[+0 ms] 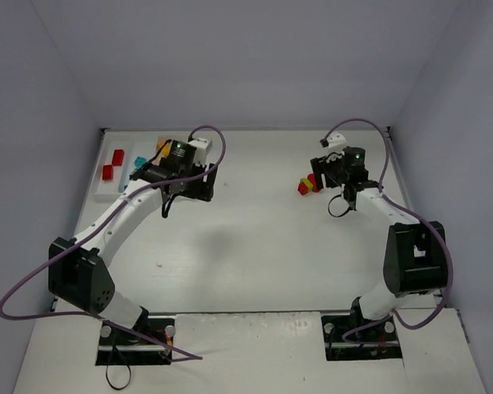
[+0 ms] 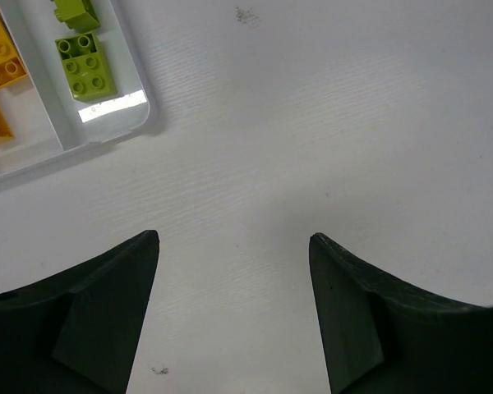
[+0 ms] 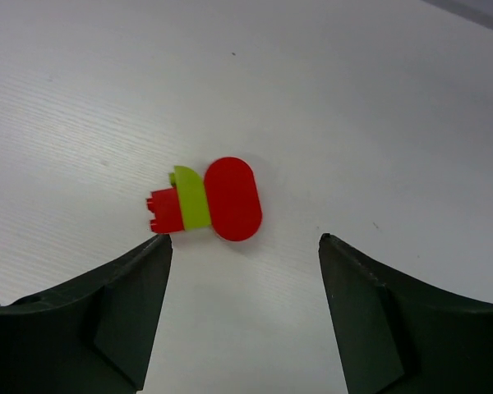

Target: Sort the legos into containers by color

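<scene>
Quick look at both of your arms.

Your right gripper (image 3: 245,239) has its fingers spread wide with nothing between them, just bare table (image 3: 378,107). The little clump of legos (image 3: 205,201) is lying on the table just past the fingertips. It isn't between them and it isn't touching either one. It's closer to the finger on the left of the wrist view than to the other. The clump itself is a red studded brick, a lime green slice in the middle and a red rounded piece on the end, all stuck together and lying on its side.

Your left gripper (image 2: 233,236) is spread wide too and holds nothing, only table under the gap. The tray (image 2: 82,146) is ahead of it and off to the left of the wrist view, with just its corner showing. The compartment nearest that corner has a lime green brick (image 2: 86,67) lying studs up and another lime one (image 2: 74,12) beyond it. The next compartment over has yellow-orange bricks (image 2: 2,61).

In the top view the left arm covers a good part of the tray. On the far side of the gripper you can make out red bricks (image 1: 113,162) in the outermost compartment and a cyan brick (image 1: 139,162) next to them. The clump is well apart from the tray, over by the right gripper.
</scene>
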